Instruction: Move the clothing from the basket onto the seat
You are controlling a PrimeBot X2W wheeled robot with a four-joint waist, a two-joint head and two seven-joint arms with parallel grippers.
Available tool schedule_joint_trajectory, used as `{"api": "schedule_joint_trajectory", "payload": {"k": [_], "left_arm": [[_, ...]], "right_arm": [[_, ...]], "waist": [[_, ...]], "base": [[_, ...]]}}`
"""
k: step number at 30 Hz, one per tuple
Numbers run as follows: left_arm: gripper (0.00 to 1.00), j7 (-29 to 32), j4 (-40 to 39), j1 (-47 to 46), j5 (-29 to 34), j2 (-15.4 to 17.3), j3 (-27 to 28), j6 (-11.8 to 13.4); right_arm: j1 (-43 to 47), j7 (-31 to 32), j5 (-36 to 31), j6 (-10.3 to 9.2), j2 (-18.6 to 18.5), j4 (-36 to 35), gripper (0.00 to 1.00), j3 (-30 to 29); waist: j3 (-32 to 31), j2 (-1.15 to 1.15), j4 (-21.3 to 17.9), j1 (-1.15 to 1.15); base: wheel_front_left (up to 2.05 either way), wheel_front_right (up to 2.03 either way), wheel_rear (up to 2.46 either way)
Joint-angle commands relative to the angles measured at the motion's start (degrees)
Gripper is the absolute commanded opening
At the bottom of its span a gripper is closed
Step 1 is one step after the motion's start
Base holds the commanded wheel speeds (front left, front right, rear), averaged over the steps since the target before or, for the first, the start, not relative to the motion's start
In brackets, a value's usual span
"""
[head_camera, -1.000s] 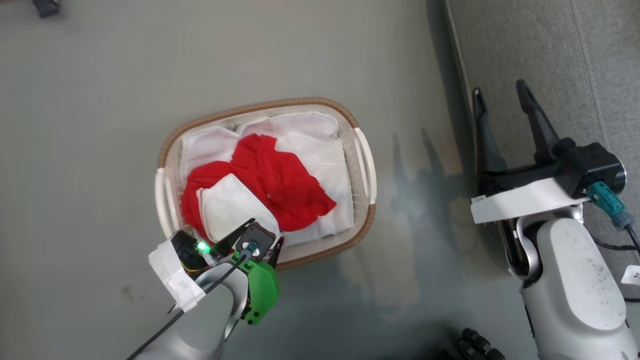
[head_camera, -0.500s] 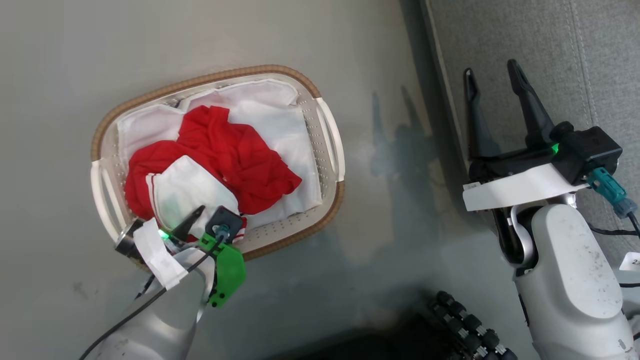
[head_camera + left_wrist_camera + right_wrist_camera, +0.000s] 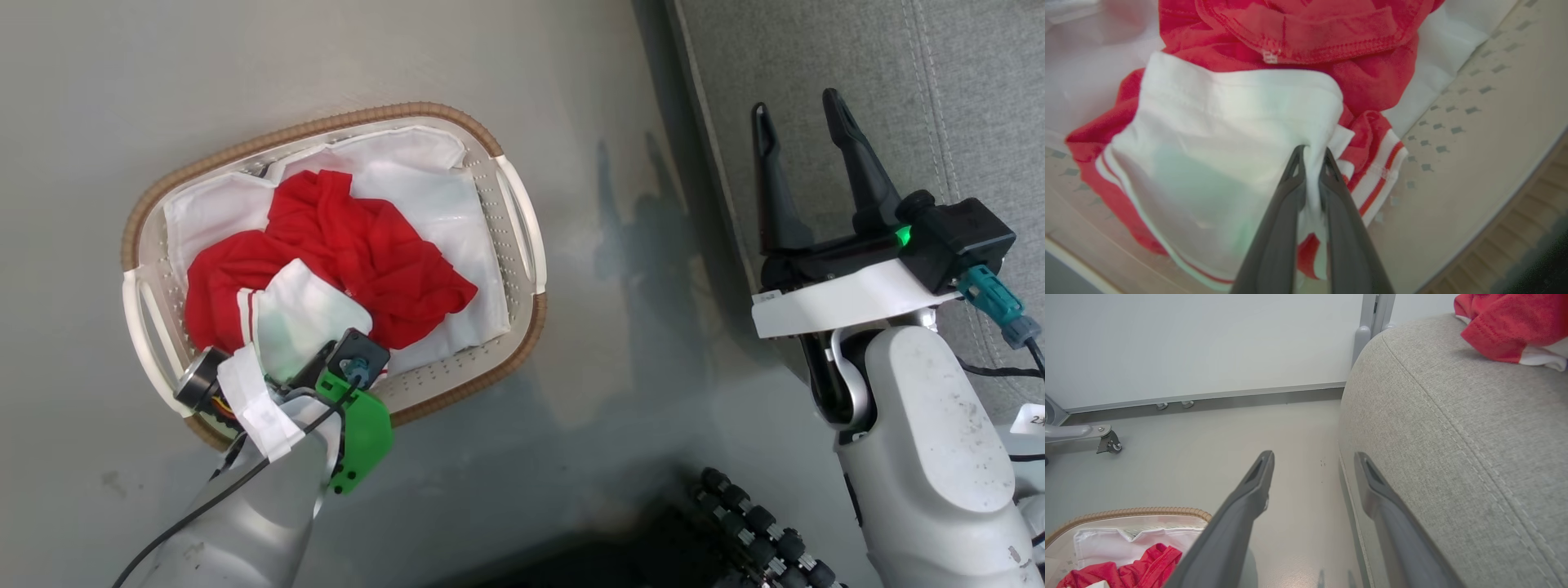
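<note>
Clenched with the left gripper [image 3: 1312,150] on a thin fold of the white panel [image 3: 1229,134] of the clothing [image 3: 359,253], down at 7 o'clock inside the basket [image 3: 510,220]. Heaped red over the white liner [image 3: 424,175] from centre toward 8 o'clock, striped hem [image 3: 1380,179] just beside the perforated wall [image 3: 1453,122] at 4 o'clock of the left wrist view. Step in hand, by judgement: lifting the garment now pinched. Raise straight up first, slowly, to keep that thin fold from slipping out and to guard against dragging the liner along. Depth of the bite: cannot tell. Clear the brown woven rim [image 3: 310,126] before swinging toward 3 o'clock, or risk catching and tipping a likely light basket. At 2 o'clock of the head view, the right gripper [image 3: 797,104]: released, fingers spread wide and empty, near the edge of the seat [image 3: 898,73]. Plenty of bare floor [image 3: 588,98] between basket and seat for the carry. Mind the rounded seat edge and the right arm [image 3: 922,425] along the path; set down well past the stitched seam [image 3: 1457,433], near the red garment [image 3: 1506,326] lying on the cushion at 1 o'clock of the right wrist view
</note>
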Motion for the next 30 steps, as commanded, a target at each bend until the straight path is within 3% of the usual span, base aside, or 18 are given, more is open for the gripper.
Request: {"api": "schedule_joint_trajectory", "payload": {"k": [1,9,17,30], "left_arm": [[0.0,-0.79,-0.17,-0.52,-0.76,-0.16,-0.07,-0.29],[0.0,-6.12,-1.9,0.25,-1.44,-0.98,-0.97,-1.86],[0.0,-8.51,-8.29,2.02,-2.58,-1.3,-1.72,-3.96],[0.0,-8.48,-29.38,4.48,-3.06,6.13,-2.92,-7.37]], "right_arm": [[0.08,-0.11,0.25,-0.08,-0.17,0.29,1.0,-0.38],[1.43,-0.11,-1.7,-0.08,-0.19,1.39,1.0,-1.42],[4.54,-0.11,-4.54,-0.08,-0.2,3.32,1.0,-3.18],[12.1,-0.11,-6.94,-0.08,-0.2,6.92,1.0,-3.96]], "waist": [[-0.78,0.0,0.45,0.0],[-6.19,0.0,3.41,0.0],[-15.65,0.0,7.93,0.0],[-32.16,0.0,11.76,0.0]], "base": [[0.0,0.0,0.0],[0.0,0.0,0.0],[0.0,0.0,0.0],[0.0,0.0,0.0]]}}
